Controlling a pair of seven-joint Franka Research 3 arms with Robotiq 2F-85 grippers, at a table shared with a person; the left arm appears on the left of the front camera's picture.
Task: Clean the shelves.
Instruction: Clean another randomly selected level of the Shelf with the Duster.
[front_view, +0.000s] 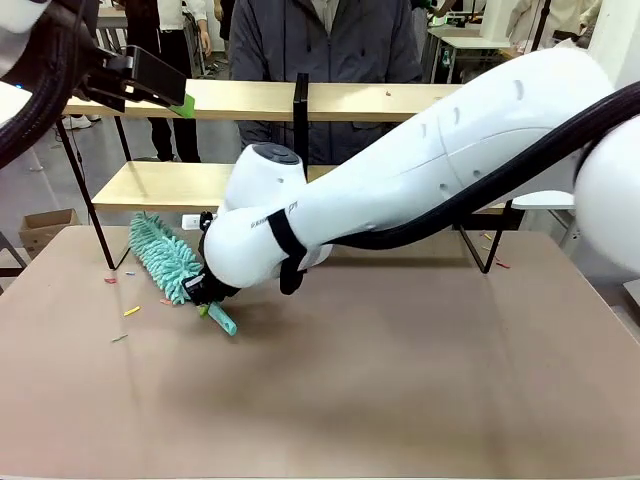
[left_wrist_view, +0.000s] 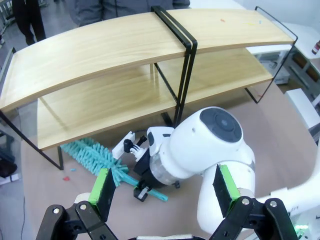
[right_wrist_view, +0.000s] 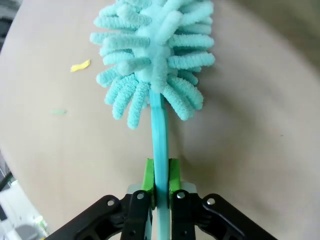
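The shelves (front_view: 250, 98) stand across the far half of the table, two light-wood boards in a black frame with a centre post (front_view: 300, 110). A teal fluffy duster (front_view: 165, 257) lies on the table in front of the lower board. My right gripper (front_view: 207, 295) is shut on its handle. In the right wrist view the green pads (right_wrist_view: 147, 175) of my right gripper (right_wrist_view: 160, 182) pinch the thin handle, with the duster head (right_wrist_view: 155, 55) beyond. My left gripper (front_view: 180, 100) hovers high at the left by the top board. Its fingers (left_wrist_view: 102, 187) stand wide apart and hold nothing, above the shelves (left_wrist_view: 125, 45) and the duster (left_wrist_view: 95, 156).
A person (front_view: 330, 40) stands behind the shelves. Small coloured paper scraps lie on the brown table near the duster, such as a yellow one (front_view: 131, 311), and specks (left_wrist_view: 222, 20) dot the top board. A cardboard box (front_view: 45, 228) sits on the floor at the left.
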